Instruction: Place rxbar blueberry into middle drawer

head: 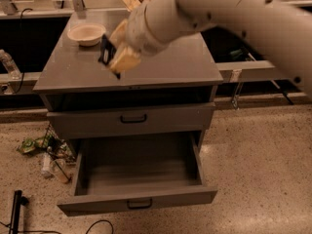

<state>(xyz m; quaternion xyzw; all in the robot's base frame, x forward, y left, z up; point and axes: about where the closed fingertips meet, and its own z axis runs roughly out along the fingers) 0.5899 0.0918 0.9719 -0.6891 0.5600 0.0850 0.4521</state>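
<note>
My gripper [115, 55] is over the front left part of the grey cabinet top [165, 65], at the end of the pale arm that reaches in from the upper right. It is shut on the rxbar blueberry [105, 51], a small dark flat bar held on edge, a little above the top. The middle drawer [141, 174] stands pulled open below, a grey box tray with a bare floor and a small black handle [139, 204] on its front panel. The gripper and bar are above and behind the drawer.
A round beige bowl [86, 33] sits at the back left of the top, near the gripper. A tan snack bag [134, 1] shows at the back edge. The upper drawer front [131, 118] is shut. Litter [46, 152] and a black stand [17, 204] lie on the floor at left.
</note>
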